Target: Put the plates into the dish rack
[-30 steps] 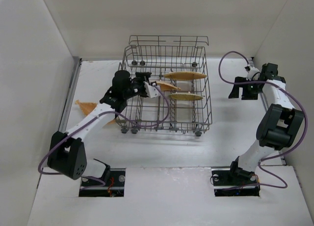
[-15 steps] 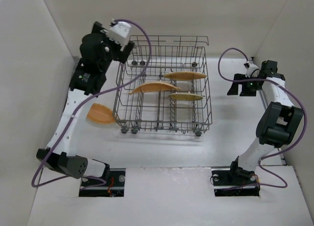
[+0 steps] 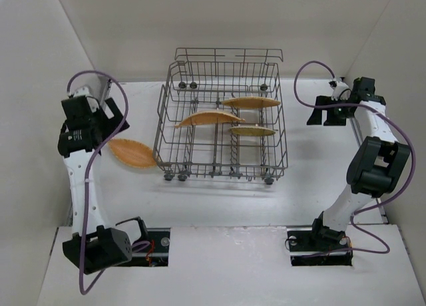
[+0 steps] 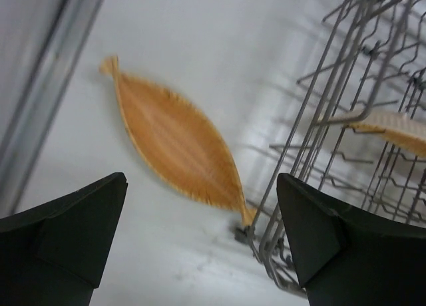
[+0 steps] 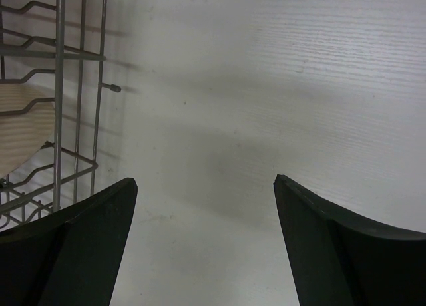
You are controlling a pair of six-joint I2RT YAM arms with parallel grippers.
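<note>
The grey wire dish rack (image 3: 226,113) stands mid-table with three plates in it: an orange leaf-shaped one (image 3: 251,102) at the back, another (image 3: 208,118) leaning at centre-left, and a yellowish one (image 3: 253,131) toward the front. A fourth leaf-shaped plate (image 3: 132,153) lies flat on the table left of the rack. My left gripper (image 3: 113,116) hovers open above and behind that plate (image 4: 174,143), nothing between its fingers (image 4: 80,226); the rack's corner (image 4: 346,120) sits under the right finger. My right gripper (image 3: 321,113) stands open and empty right of the rack (image 5: 60,86).
A metal rail (image 3: 90,140) runs along the table's left edge, close to the loose plate. White walls close in the left, back and right. The right arm's purple cable (image 3: 306,80) loops over the gap beside the rack.
My left gripper opened and let go of the leaf plate inside the rack, rose out, swung to the back left, then came down on the left above the loose plate. The right arm barely moved.
</note>
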